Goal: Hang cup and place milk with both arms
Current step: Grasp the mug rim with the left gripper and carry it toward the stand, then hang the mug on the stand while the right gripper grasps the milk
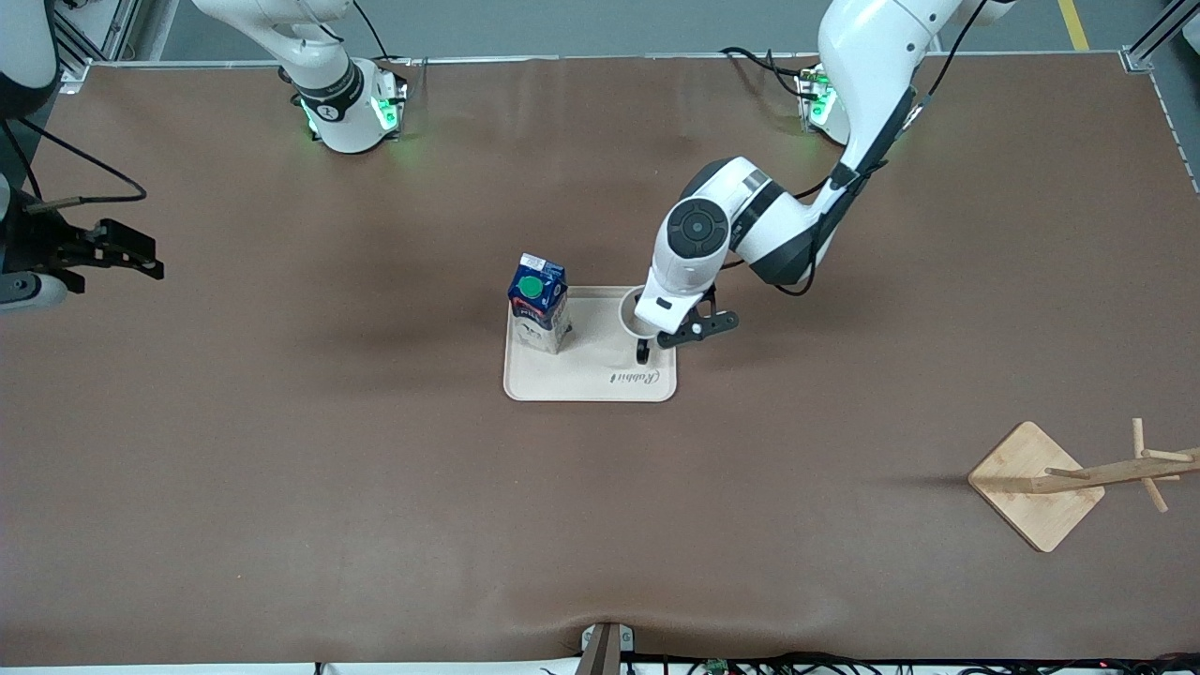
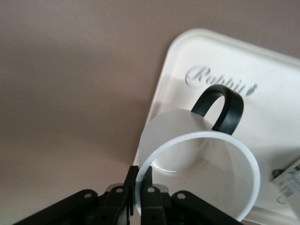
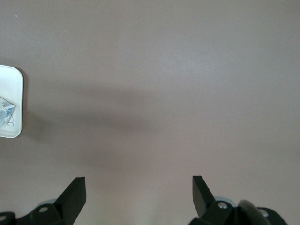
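Note:
The white cup (image 1: 629, 315) is held just above the beige tray (image 1: 591, 380), at the tray's side toward the left arm's end, with its black handle pointing toward the front camera. My left gripper (image 1: 647, 330) is shut on the cup's rim; in the left wrist view the fingers (image 2: 139, 183) pinch the cup's wall (image 2: 201, 159), one inside and one outside. The blue milk carton (image 1: 539, 302) stands upright on the tray's side toward the right arm's end. My right gripper (image 1: 141, 258) is open and empty over bare table at the right arm's end, and it is moving.
A wooden cup rack (image 1: 1078, 478) with pegs stands on a square base near the front camera at the left arm's end. The tray's corner (image 3: 9, 93) and a bit of the carton (image 3: 5, 110) show in the right wrist view. The table is brown.

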Available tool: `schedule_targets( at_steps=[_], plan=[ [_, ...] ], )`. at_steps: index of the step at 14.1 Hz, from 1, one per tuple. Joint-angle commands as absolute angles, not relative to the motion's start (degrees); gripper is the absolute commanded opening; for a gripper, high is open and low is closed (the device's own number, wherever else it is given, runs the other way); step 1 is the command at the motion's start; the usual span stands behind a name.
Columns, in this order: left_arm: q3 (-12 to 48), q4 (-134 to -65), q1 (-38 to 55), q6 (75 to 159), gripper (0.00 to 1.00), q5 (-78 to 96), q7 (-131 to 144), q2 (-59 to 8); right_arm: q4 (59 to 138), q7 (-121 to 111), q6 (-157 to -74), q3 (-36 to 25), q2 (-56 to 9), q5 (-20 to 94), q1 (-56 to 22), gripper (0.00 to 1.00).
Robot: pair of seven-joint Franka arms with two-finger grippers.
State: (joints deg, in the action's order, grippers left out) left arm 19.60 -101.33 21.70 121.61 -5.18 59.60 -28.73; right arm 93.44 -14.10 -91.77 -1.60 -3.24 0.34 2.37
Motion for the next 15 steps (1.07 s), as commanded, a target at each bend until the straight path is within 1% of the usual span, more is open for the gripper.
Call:
schedule_targets(
  at_steps=[1,3,8,12,15],
  plan=[
    [19.3,-93.2,18.5,109.4,0.0,-7.3,60.3,-25.1,91.6,-15.2,-91.2,-0.8,-5.2,1.7,3.6,1.0],
    [19.3,-91.1,15.2,106.3,0.0,-8.9,60.5,-22.3,91.8,-14.8,-90.5,-0.7,-5.2,1.8,2.7,1.0],
    [19.7,-92.5,5.6,106.6,0.0,-17.5,59.5,-16.3,93.5,-11.9,-90.3,-0.5,-5.4,5.9,-2.6,1.0],
    [20.2,-93.7,-6.6,108.7,0.0,-16.7,45.4,-12.8,93.7,3.6,-91.0,-0.4,-6.7,6.6,-10.0,1.0],
    [20.3,-93.8,-13.6,109.9,0.0,-14.0,34.6,-11.8,93.7,11.8,-91.7,-0.4,-9.8,9.5,-14.4,1.0]
  ],
)
